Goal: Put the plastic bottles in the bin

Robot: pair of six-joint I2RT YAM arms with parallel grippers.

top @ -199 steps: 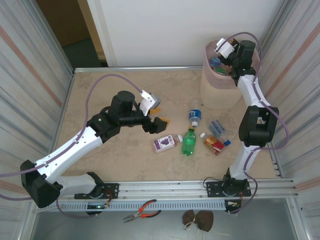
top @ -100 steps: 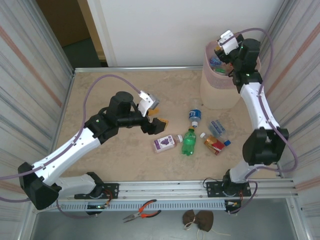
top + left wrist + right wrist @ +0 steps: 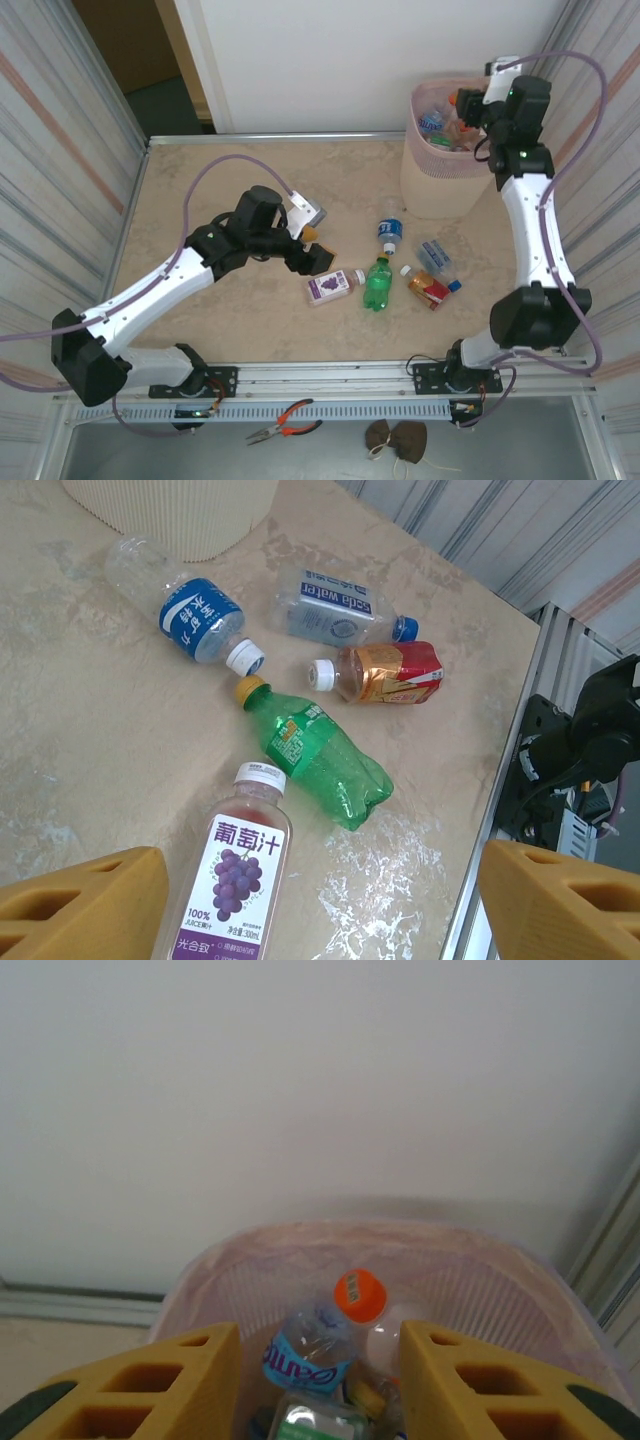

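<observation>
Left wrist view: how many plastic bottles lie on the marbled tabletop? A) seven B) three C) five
C: five lie there, namely the purple grape-juice bottle, the green soda bottle, the red-labelled bottle, the clear blue-capped soda-water bottle and the clear blue-labelled, white-capped bottle.

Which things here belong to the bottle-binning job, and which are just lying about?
Job: grape juice bottle, green bottle, red-labelled bottle, blue-labelled water bottle, soda water bottle, pink bin.
Lying about: orange-handled pliers, brown bundle, both below the near rail.
</observation>
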